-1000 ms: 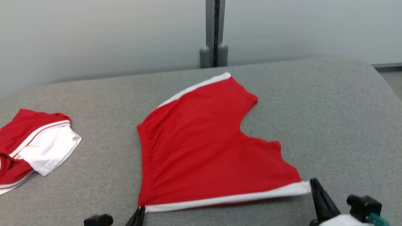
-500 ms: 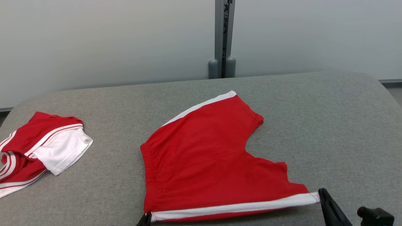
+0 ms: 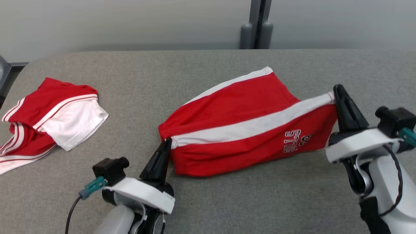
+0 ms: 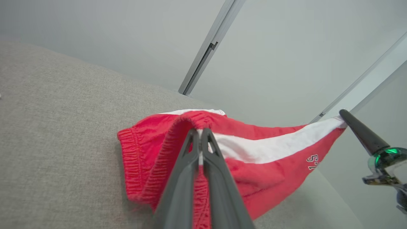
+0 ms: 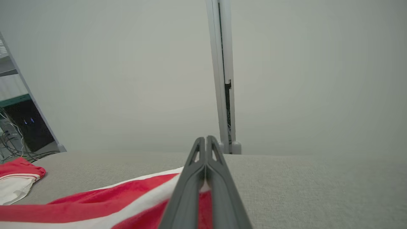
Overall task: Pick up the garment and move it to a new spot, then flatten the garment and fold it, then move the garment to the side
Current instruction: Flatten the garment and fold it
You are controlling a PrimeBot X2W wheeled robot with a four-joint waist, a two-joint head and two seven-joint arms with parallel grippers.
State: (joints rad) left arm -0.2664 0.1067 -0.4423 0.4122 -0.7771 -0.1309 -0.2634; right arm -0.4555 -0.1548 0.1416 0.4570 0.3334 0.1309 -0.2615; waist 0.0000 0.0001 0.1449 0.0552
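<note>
- Head view: grey table (image 3: 227, 201) has a rounded far-left corner, and its far edge runs along the wall by a post (image 3: 258, 24).
- Open room: bare grey in front of the shorts (image 3: 240, 130), more behind them up to the far edge.
- Spare garment (image 3: 48, 110) (red/white, crumpled) lies by the table's left edge, well apart from the shorts.
- Shorts sit mid-table and are stretched between both grippers, near half raised over the far half.
- Long axis runs from near-left to far-right in head view, with the white stripe along it.
- Waistband end is at the left, leg hems at the right, and there is white lettering near the right end.
- L gripper (image 3: 166, 140) is clenched on the waistband at the stripe's end.
- R gripper (image 3: 336, 87) is clenched on the hem corner at the stripe's other end.
- L wrist view gives what head view can't: ribbed elastic pinched between the fingers, w/ red cloth running down between them.
- It also shows the R gripper's tip at the stripe's far end.
- R wrist view looks along the table to the wall, w/ a dark rack and cables past the far-left corner.
- Same view has the shorts low at left, the stripe leading to the fingers.
</note>
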